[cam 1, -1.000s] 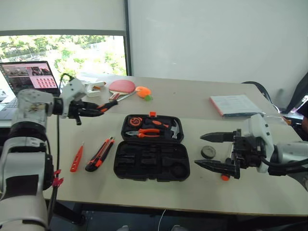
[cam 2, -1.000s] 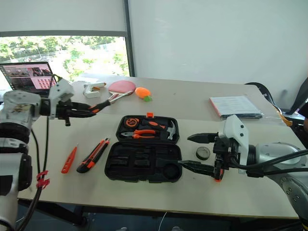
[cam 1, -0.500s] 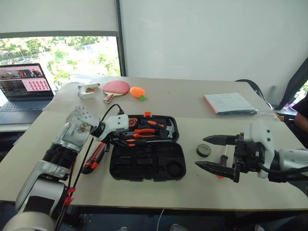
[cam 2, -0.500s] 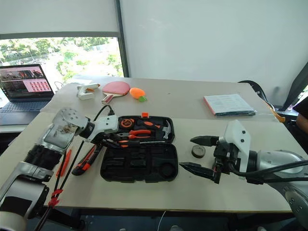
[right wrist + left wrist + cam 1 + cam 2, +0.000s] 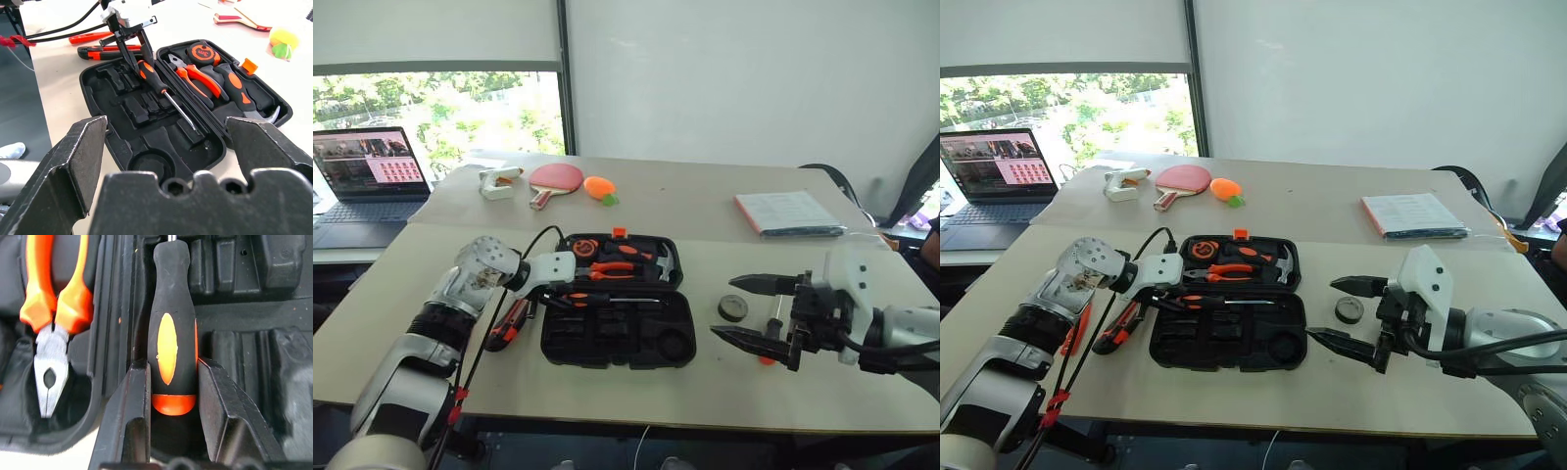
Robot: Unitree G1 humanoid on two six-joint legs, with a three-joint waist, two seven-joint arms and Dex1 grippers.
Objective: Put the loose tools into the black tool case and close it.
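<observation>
Your left end effector (image 5: 173,396) pinched the screwdriver (image 5: 164,90) by its handle, shaft running lengthwise just over the black tool case (image 5: 617,338) near its hinge, while your right end effector (image 5: 759,310), spread wide, stood beside the case.

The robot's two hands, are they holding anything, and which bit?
The left gripper holds a screwdriver by its orange-and-black handle, over the black tool case. The right gripper is open and holds nothing.
</observation>
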